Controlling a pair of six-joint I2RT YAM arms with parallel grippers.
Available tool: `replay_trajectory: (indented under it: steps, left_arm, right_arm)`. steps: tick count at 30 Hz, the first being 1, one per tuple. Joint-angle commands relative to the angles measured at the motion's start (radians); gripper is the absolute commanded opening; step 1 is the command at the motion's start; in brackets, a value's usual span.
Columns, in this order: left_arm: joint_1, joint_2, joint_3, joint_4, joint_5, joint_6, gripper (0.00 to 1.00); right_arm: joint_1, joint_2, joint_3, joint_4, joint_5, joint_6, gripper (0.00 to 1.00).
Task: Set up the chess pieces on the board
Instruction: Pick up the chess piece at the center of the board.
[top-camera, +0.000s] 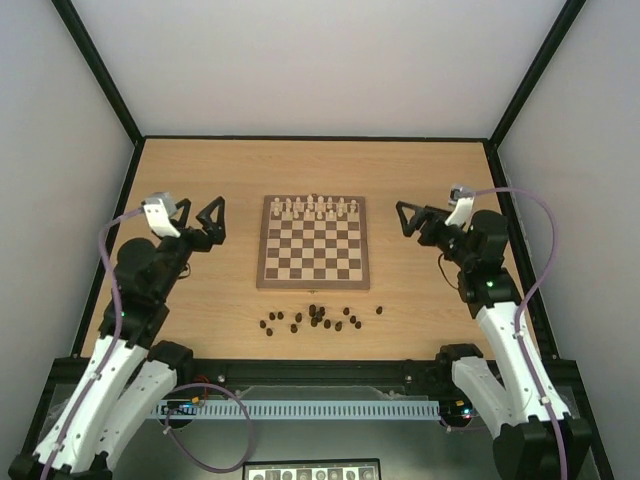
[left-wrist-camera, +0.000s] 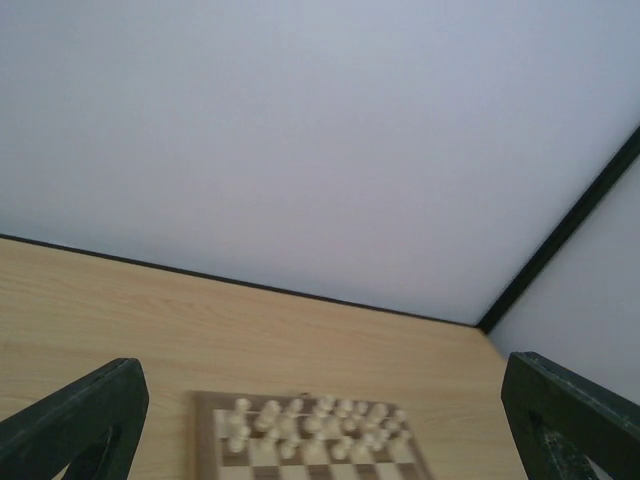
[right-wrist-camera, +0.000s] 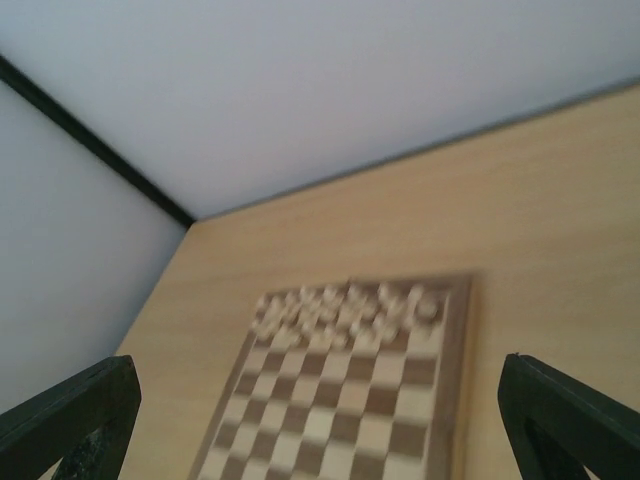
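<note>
Overhead, the board (top-camera: 313, 262) lies square in the middle of the pale wooden table (top-camera: 200, 300), with the cream-white pieces (top-camera: 314, 208) lined up along its two far rows. The near rows and the middle squares carry nothing. The chess pieces (top-camera: 316, 320), small and dark brown, lie scattered in a loose band on the tabletop just beyond the board's near edge, none of them on a square; whether each one is upright or on its side is too small to tell.

The left gripper (top-camera: 200, 222) hangs above the table to the left of the board, level with its far rows and pointing toward it, its jaws spread wide and holding nothing. The right gripper (top-camera: 412, 220) mirrors it on the other side, also wide apart and empty. Both are well apart from the dark pieces.

From the left wrist, the two dark fingers (left-wrist-camera: 95, 420) frame the bottom corners, with the blurred white ranks between them. The right wrist camera looks down the board at an angle, its own fingers (right-wrist-camera: 570, 415) likewise set far apart at the frame's lower corners.
</note>
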Motion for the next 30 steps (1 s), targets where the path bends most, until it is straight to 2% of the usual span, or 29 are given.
replay_trajectory:
  steps: [1, 2, 4, 9, 11, 14, 17, 20, 24, 30]
  left_arm:
    - [-0.001, -0.076, 0.031, -0.177, 0.117, -0.165, 0.99]
    - [-0.001, -0.091, 0.023, -0.171, 0.188, -0.162, 0.99]
    - [-0.002, -0.113, 0.017, -0.174, 0.241, -0.143, 0.99]
    - [-0.001, -0.05, 0.026, -0.234, 0.282, -0.203, 0.99]
    - [0.0, -0.008, 0.021, -0.306, 0.255, -0.27, 1.0]
    - [0.0, 0.012, -0.032, -0.261, 0.349, -0.255, 1.0]
    - [-0.001, -0.046, -0.085, -0.208, 0.42, -0.235, 1.0]
    - [0.0, -0.079, -0.088, -0.281, 0.374, -0.162, 1.0]
    - [-0.003, -0.095, -0.118, -0.249, 0.421, -0.187, 0.99]
    - [-0.004, -0.08, -0.114, -0.289, 0.29, -0.215, 1.0]
  right_arm:
    - [0.0, -0.081, -0.047, -0.281, -0.114, 0.148, 0.99]
    - [-0.001, -0.091, -0.052, -0.302, -0.111, 0.147, 0.99]
    - [-0.001, -0.09, -0.047, -0.343, -0.169, 0.125, 0.98]
    - [0.0, -0.068, -0.015, -0.44, -0.244, 0.072, 0.98]
    - [-0.001, -0.063, -0.016, -0.456, -0.26, 0.057, 0.99]
    - [0.0, -0.067, -0.04, -0.477, -0.235, 0.039, 0.99]
    - [0.01, -0.07, -0.074, -0.476, -0.228, 0.046, 0.99]
    - [0.067, -0.055, -0.072, -0.466, -0.14, 0.06, 0.99]
    - [0.175, -0.04, -0.083, -0.447, 0.017, 0.087, 0.99]
    - [0.406, 0.101, 0.003, -0.484, 0.408, 0.099, 0.99]
